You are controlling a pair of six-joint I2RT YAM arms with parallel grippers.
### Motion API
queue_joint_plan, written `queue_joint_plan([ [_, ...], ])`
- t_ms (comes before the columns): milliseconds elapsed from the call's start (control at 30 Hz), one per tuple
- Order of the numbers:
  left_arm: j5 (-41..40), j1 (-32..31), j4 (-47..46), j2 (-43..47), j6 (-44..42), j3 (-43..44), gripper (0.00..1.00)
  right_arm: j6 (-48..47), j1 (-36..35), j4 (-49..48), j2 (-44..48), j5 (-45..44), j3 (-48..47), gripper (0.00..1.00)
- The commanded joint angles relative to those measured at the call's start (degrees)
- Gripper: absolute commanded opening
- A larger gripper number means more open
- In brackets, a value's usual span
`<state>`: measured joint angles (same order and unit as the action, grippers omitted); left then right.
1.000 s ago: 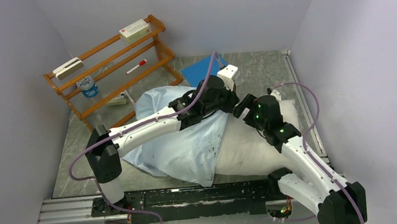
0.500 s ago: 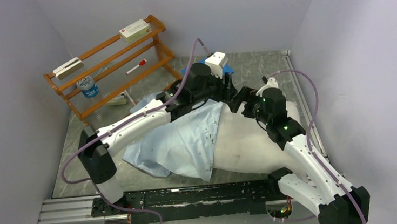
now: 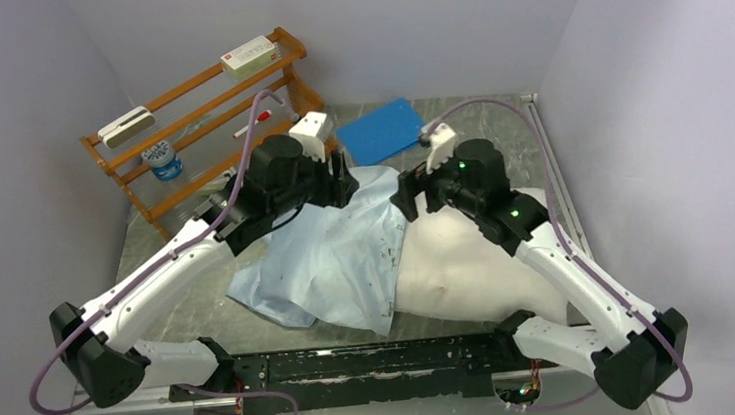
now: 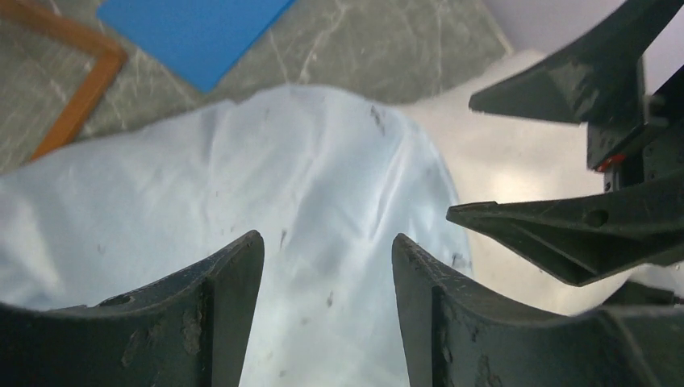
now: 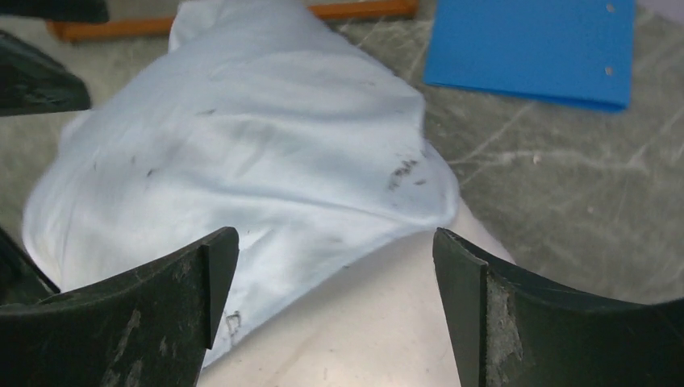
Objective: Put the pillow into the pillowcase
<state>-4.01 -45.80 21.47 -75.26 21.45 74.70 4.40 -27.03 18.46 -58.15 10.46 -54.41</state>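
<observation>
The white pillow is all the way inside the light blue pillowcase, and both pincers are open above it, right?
Not all the way. In the top external view the pillowcase covers only the left end of the pillow; the rest lies bare. The left pincer and right pincer are indeed open above it.
</observation>
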Motion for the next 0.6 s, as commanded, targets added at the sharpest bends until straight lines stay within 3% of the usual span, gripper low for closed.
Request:
queue_joint_plan([
  [0,0.82,0.6,3.51,4.26,0.0,-4.71,0.64,-21.08,-7.02,9.58,-2.74,-3.6,-4.52,0.95],
  [233,0.39,1.23,3.87,8.4,1.82,-11.15,0.64,-35.2,-8.32,23.75,-3.76,10.92,-8.45,0.98],
  [567,2.62,1.88,-1.4,8.84,4.9,-20.42,0.62,-40.14,-10.02,37.84,-6.56,3.97,-9.22,1.0],
])
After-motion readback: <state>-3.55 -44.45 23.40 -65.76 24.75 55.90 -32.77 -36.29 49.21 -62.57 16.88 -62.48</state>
